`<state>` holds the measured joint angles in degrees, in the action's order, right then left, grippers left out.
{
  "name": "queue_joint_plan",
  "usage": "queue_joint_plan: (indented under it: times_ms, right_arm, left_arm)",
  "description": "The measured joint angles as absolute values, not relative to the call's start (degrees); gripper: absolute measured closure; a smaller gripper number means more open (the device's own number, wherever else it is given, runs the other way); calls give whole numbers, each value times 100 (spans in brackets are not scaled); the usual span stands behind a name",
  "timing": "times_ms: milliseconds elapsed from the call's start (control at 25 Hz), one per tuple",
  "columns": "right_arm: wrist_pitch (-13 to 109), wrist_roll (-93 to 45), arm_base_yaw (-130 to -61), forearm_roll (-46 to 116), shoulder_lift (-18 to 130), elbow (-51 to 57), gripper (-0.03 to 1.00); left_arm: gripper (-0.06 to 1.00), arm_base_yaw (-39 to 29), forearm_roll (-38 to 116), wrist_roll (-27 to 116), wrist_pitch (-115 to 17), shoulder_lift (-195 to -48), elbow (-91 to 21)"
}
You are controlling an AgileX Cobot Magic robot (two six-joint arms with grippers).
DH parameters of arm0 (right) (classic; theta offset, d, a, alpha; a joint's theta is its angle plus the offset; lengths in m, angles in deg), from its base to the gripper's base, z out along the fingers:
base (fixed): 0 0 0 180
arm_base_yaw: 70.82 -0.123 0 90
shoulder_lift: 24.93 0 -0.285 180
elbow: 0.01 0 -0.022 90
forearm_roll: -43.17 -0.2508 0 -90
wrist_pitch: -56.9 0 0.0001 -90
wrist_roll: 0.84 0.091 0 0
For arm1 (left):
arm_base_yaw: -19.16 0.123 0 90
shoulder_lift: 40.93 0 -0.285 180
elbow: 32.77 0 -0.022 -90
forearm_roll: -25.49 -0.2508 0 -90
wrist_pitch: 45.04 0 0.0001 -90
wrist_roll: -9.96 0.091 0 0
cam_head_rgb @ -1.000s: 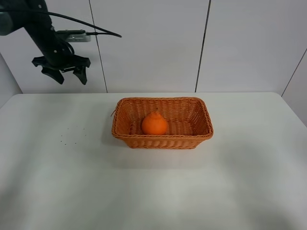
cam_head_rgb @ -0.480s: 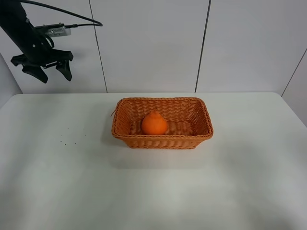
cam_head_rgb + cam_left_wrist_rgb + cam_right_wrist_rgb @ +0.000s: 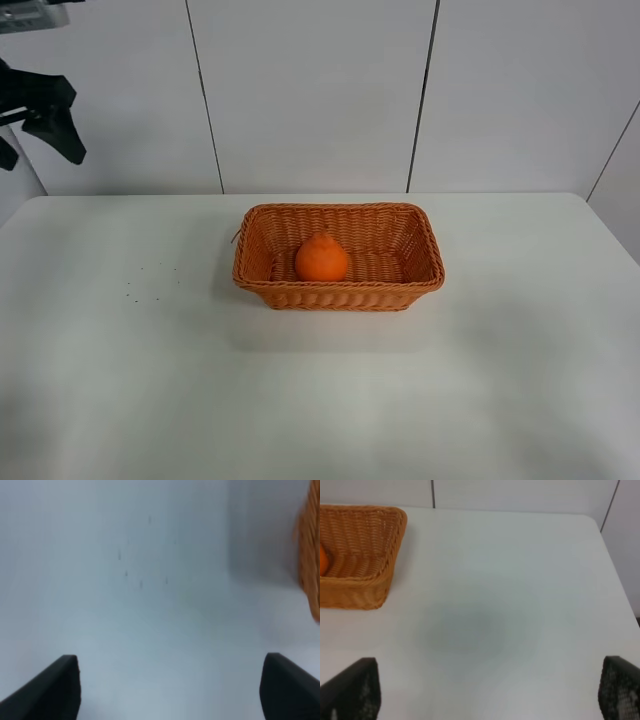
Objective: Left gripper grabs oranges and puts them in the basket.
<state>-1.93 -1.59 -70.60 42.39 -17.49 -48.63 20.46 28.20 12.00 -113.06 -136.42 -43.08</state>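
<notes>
The orange [image 3: 321, 258] lies inside the woven wicker basket [image 3: 250, 275] in the middle of the white table, toward the basket's left half. My left gripper [image 3: 32, 138] is high at the far left edge of the exterior view, well above the table and far from the basket, open and empty, partly cut off by the frame. Its wrist view shows its spread fingers [image 3: 50, 687] over bare table, with a sliver of the basket [image 3: 311, 555]. My right gripper [image 3: 485, 690] is open and empty; its view shows the basket [image 3: 370, 587] and an edge of the orange [image 3: 322, 560].
The white table [image 3: 150, 380] has a few small dark specks [image 3: 150, 280] left of the basket. White wall panels stand behind it. The right arm does not show in the exterior view.
My left gripper has moved further left and away from the basket, now half out of the exterior view. The orange and basket have not moved.
</notes>
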Motion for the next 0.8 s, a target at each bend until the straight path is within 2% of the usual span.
queue_joint_plan:
  times_ms: [480,800]
  right_arm:
    - [-193,-159,-7060,4239,-1749,-4863,27]
    - [-193,-159,-7060,4239,-1749,-4863,27]
  left_arm:
    - [11,2046,2187,1181,-11278,-10162,-973]
    - [11,2046,2173,1171,-10730,-8033,1205]
